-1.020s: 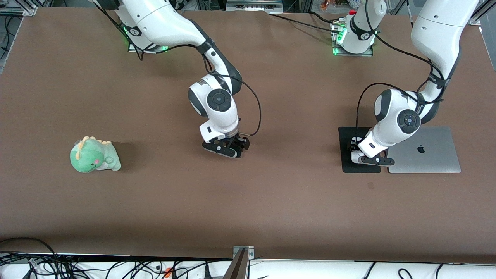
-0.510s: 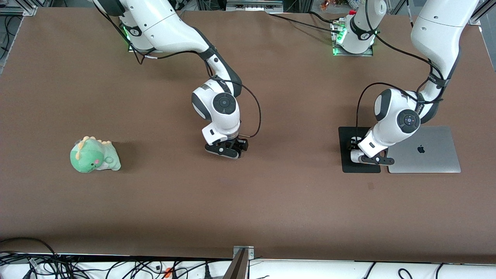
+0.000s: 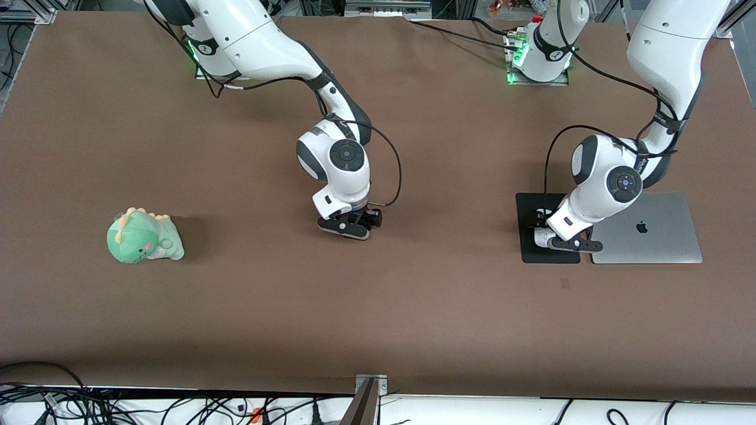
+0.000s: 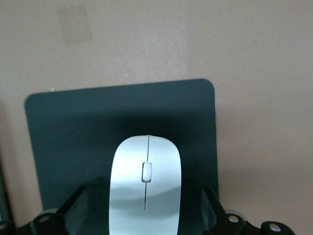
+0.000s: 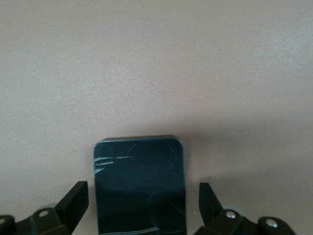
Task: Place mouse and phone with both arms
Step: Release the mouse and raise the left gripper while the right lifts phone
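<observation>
In the left wrist view the white mouse (image 4: pixel 145 191) lies on the black pad (image 4: pixel 73 127). My left gripper (image 4: pixel 145 210) is open astride it, with a gap on each side. In the front view this gripper (image 3: pixel 558 241) is low over the pad (image 3: pixel 528 206) and hides the mouse. In the right wrist view the black phone (image 5: pixel 141 186) lies flat on the brown table. My right gripper (image 5: pixel 142 205) is open, its fingers clear of both long edges. In the front view that gripper (image 3: pixel 349 226) is low at mid-table and hides the phone.
A closed silver laptop (image 3: pixel 649 230) lies against the pad, toward the left arm's end. A green plush dinosaur (image 3: pixel 143 236) sits toward the right arm's end. The brown table (image 3: pixel 378 319) is bare nearer the front camera. Cables hang below its front edge.
My right arm's wrist and gripper have shifted slightly toward the left arm's end of the table. My left arm has hardly moved.
</observation>
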### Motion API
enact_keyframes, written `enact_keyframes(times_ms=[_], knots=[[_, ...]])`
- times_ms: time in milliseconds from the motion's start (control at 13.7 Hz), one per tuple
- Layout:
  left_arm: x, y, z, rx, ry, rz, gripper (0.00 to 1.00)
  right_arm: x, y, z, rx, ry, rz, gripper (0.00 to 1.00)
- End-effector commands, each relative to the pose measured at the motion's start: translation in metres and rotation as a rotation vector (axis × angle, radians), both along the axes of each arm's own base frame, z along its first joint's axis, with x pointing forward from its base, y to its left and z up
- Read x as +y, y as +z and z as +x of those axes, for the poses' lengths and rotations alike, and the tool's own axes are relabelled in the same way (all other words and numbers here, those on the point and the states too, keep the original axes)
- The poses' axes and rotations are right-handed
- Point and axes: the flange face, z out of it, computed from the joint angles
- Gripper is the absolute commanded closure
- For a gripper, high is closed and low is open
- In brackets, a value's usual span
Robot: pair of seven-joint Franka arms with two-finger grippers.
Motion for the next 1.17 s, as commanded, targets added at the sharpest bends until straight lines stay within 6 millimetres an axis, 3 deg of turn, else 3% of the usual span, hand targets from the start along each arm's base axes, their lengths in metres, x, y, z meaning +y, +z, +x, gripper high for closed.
enact_keyframes(times_ms=[0, 364, 583, 801, 947, 1093], knots=[[0.003, 0.061, 0.01, 0.024, -0.02, 0.033, 0.0, 0.009, -0.004, -0.005, -0.023, 0.038, -0.005, 0.0], [-0.008, 0.209, 0.046, 0.177, -0.038, 0.074, 0.0, 0.007, -0.012, -0.006, -0.013, 0.083, -0.019, 0.0], [-0.006, 0.295, 0.052, 0.186, -0.026, 0.071, 0.0, 0.005, -0.009, -0.004, -0.012, 0.101, -0.022, 0.0], [-0.004, 0.361, 0.046, 0.113, -0.017, 0.063, 0.0, 0.006, -0.013, -0.006, -0.01, 0.094, -0.022, 0.0], [0.004, 0.379, 0.041, 0.084, 0.001, 0.062, 0.0, 0.005, -0.014, -0.006, -0.008, 0.094, -0.023, 0.0], [0.004, 0.38, 0.042, 0.08, 0.017, 0.075, 0.0, 0.004, -0.015, -0.006, -0.008, 0.096, -0.026, 0.02]])
